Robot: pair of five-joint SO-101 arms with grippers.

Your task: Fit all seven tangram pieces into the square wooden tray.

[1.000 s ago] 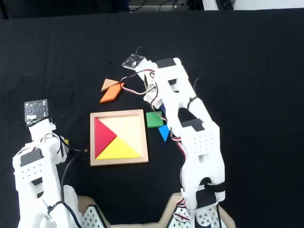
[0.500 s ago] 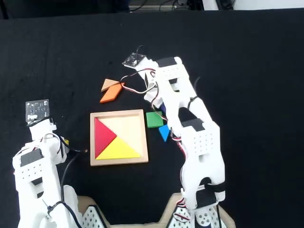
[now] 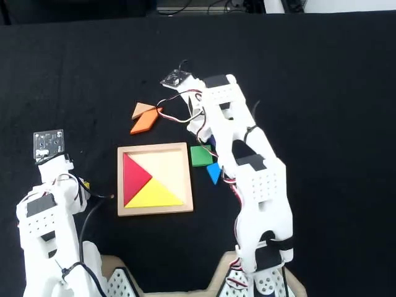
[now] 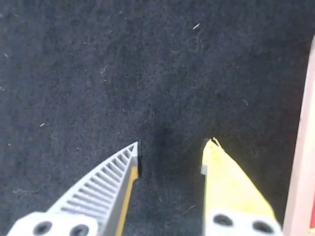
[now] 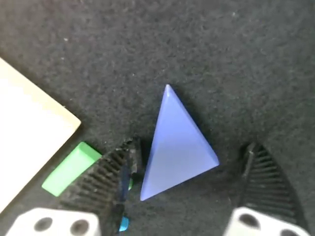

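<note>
**Q:** Where is the next piece?

**A:** The purple triangle (image 5: 174,142) lies flat on the black surface (image 3: 309,93) near a corner of the tray (image 3: 154,147), beside the green square (image 5: 69,169). My right gripper (image 5: 191,147) is spread astride it. I'd lower straight and keep it centred, so it can't slip sideways. My left gripper (image 4: 170,145), spread and empty, rests beside the tray.

**Q:** Any writing?

**A:** None I can read.
</note>
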